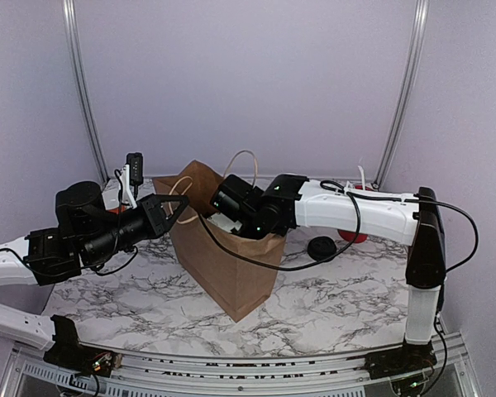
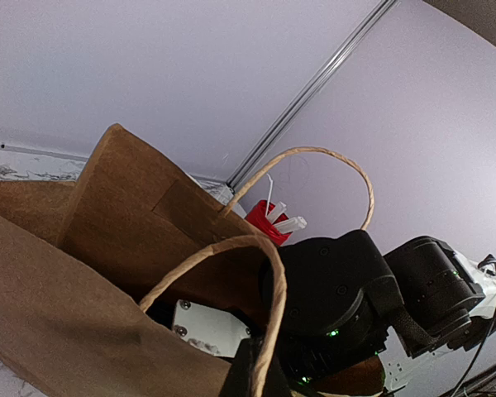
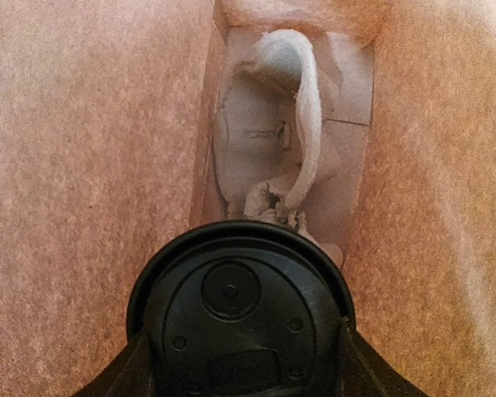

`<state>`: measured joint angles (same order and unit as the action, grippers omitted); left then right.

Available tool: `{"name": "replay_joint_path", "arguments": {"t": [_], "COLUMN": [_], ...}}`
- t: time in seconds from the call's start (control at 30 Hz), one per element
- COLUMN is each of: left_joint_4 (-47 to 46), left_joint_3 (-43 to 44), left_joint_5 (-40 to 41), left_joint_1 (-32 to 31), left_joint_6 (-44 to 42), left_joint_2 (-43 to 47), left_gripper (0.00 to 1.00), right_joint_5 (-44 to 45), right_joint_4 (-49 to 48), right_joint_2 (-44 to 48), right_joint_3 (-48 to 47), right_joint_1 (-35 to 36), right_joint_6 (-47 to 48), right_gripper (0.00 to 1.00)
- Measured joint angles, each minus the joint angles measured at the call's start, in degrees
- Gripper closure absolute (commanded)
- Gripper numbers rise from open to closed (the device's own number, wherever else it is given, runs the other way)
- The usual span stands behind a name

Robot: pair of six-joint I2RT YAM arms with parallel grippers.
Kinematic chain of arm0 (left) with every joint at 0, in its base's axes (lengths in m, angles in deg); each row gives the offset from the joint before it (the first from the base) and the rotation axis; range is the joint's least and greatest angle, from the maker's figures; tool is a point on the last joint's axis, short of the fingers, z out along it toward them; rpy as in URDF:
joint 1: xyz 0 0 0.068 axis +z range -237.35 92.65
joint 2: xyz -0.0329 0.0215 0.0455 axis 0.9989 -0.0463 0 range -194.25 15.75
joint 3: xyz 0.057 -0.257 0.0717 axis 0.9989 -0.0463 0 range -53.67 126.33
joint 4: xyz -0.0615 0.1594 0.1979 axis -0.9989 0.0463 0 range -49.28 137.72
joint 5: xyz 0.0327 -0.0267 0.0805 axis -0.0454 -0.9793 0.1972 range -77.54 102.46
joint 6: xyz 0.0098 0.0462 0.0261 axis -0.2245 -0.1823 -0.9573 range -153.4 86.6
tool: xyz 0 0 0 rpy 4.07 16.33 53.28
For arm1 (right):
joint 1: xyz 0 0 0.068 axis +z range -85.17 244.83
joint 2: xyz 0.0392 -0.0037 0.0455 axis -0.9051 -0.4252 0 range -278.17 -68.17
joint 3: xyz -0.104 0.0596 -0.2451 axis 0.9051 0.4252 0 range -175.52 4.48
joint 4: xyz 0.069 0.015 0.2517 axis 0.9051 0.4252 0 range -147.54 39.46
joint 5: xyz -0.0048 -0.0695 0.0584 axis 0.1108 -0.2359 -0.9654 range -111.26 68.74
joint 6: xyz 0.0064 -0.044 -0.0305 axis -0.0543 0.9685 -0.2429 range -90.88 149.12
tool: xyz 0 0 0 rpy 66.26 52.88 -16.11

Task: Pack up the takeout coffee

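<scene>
The takeout coffee (image 3: 240,318), lid up, was deep inside the paper bag (image 1: 231,273), clamped in the right gripper's (image 3: 244,368) jaws above crumpled white paper (image 3: 281,132). The left gripper's (image 1: 175,211) jaws were pinched together on the bag's handle. The bag stood mid-bench on the white marbled bench (image 1: 339,306). Lilac walls (image 1: 248,83) met at aluminium posts (image 1: 401,91) behind its far corners.

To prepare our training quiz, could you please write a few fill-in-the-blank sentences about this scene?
1. The right fingers grip a cup with a ____ lid.
2. The cup is ____ the brown bag.
3. The bag's handle is pinched by the fingers of the ____ arm.
Missing words: black; inside; left.
</scene>
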<state>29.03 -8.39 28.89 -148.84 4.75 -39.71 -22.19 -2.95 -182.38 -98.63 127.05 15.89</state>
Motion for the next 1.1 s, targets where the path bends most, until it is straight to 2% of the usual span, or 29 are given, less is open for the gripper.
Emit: {"name": "replay_joint_path", "arguments": {"t": [0.83, 0.97, 1.1], "left_joint_4": [0.0, 0.0, 0.0], "left_joint_3": [0.0, 0.0, 0.0], "left_joint_5": [-0.5, -0.5, -0.5], "left_joint_1": [0.0, 0.0, 0.0], "left_joint_6": [0.0, 0.0, 0.0], "left_joint_2": [0.0, 0.0, 0.0], "left_gripper": [1.00, 1.00, 1.00], "right_joint_5": [0.5, 0.5, 0.6], "right_joint_4": [0.2, 0.8, 1.1], "right_joint_2": [-0.2, -0.5, -0.6], "right_joint_3": [-0.3, -1.0, -1.3], "right_joint_1": [0.3, 0.3, 0.3], "right_joint_6": [0.0, 0.0, 0.0], "right_gripper": [0.46, 0.43, 0.33]}}
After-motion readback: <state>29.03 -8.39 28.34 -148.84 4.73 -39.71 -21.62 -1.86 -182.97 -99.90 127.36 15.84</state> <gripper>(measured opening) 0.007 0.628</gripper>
